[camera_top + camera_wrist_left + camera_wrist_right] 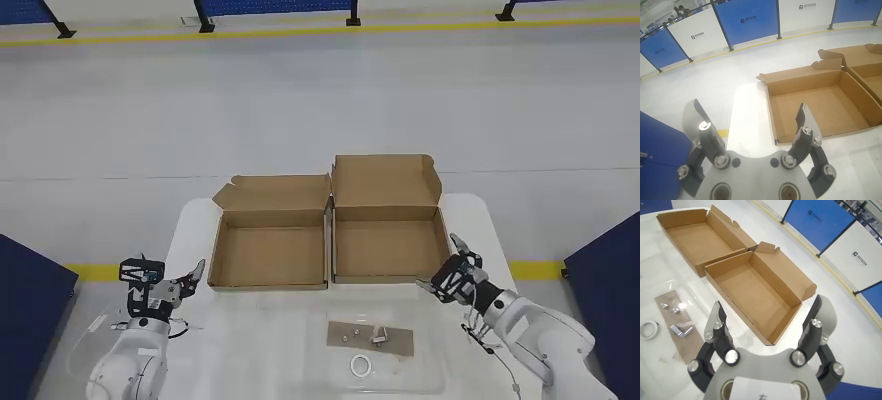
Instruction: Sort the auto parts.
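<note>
Small metal parts lie near the table's front: a white ring (360, 365) (648, 329), a shiny bracket (379, 336) (680, 330) and two small studs (346, 336) (669, 308), the bracket and studs on a brown sheet (400, 342) (687, 347). Behind them stand two open, bare cardboard boxes, the left box (268, 256) (819, 106) and the right box (388, 247) (753, 294). My left gripper (165, 282) (751, 115) hovers open at the table's left side, nothing between its fingers. My right gripper (446, 268) (768, 313) hangs open by the right box's front corner, also holding nothing.
A clear plastic tray (420, 380) surrounds the brown sheet and ring. The white table (250, 330) ends close behind the boxes. Blue barriers (25, 300) stand at both sides of the table, and blue-and-white partition panels (745, 20) line the floor beyond.
</note>
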